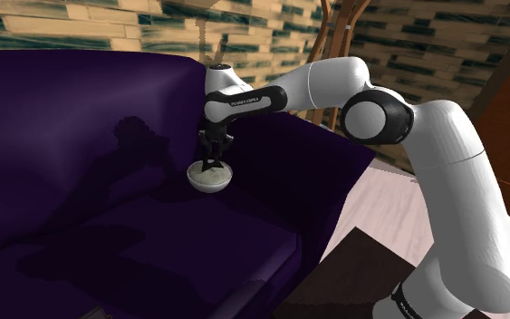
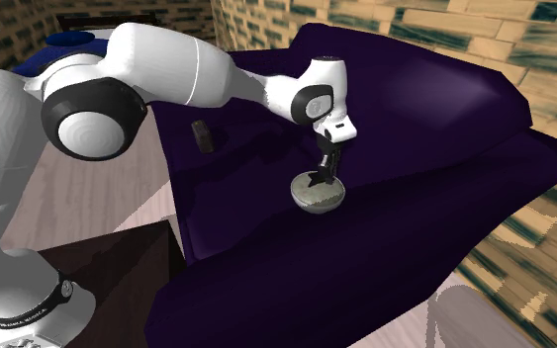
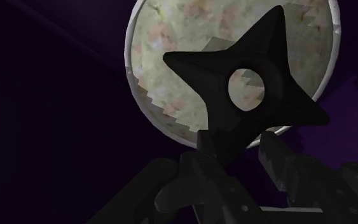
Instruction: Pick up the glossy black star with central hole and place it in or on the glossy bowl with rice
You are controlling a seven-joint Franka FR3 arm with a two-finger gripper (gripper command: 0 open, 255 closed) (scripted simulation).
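The gripper [image 3: 238,151], jaws clamped on one tip of the star [image 3: 219,108] above the bowl [image 3: 131,67], may release it off-centre, bouncing it off the bowl's rim.

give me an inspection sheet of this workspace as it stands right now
surface: dark purple sofa seat, smooth and fitted
job's things: black star with a central hole, held over the bowl of rice; whether it touches the rice cannot be told
clutter: one small dark object on the purple surface, apart from the bowl
grippers: gripper shut on one point of the star, above the bowl
cables: nothing seen
surroundings: brick-patterned walls, pale plank floor, dark stand
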